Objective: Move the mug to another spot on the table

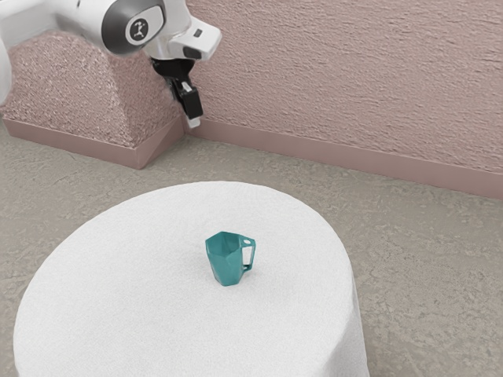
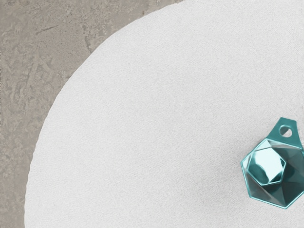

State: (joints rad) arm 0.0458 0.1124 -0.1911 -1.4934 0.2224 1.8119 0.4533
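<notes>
One teal mug [image 1: 229, 258] stands upright near the middle of the round white worktop [image 1: 118, 275], its handle toward the exterior view's right. In the wrist view the mug [image 2: 273, 173] is partly cut off at the frame's edge. The hand [image 1: 192, 116] hangs high above and behind the mug, well apart from it and carrying nothing. Seen side-on, how far it is open I cannot tell. Beyond the mug's grainy white worktop lie a mottled grey floor [image 1: 424, 236] and a rough pink wall [image 1: 354, 71].
</notes>
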